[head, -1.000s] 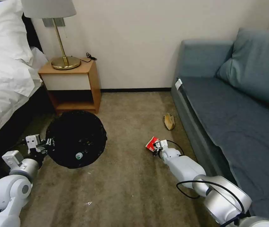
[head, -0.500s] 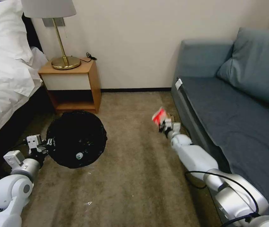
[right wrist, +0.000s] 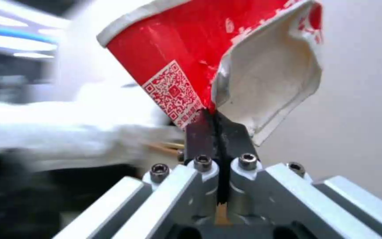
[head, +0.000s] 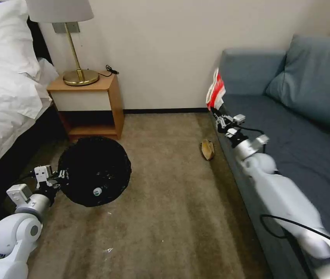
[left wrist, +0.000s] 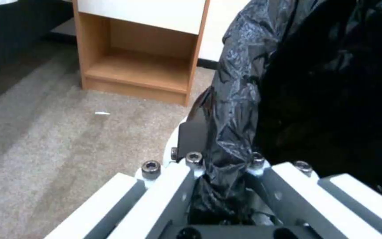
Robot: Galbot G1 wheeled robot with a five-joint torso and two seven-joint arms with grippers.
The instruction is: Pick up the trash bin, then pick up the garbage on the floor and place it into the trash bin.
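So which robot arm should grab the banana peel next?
Probably the right, once it drops its red-and-white packet. The right gripper hangs nearer the banana peel; the left gripper clamps the trash bin.

The trash bin (head: 94, 170) wears a thin black plastic liner (left wrist: 239, 99), crinkled and glossy where light catches its folds; the paper packet (right wrist: 217, 63) is creased, red-printed outside and matt white inside; the right end effector (right wrist: 215, 126) has matt black pads and bare metal screws; the floor (head: 165, 217) is short, rough carpet; the nightstand (head: 95, 104) looks like smooth wood veneer; the sofa (head: 289, 128) is woven matt cloth; the banana peel (head: 207, 149) seems dull and leathery.
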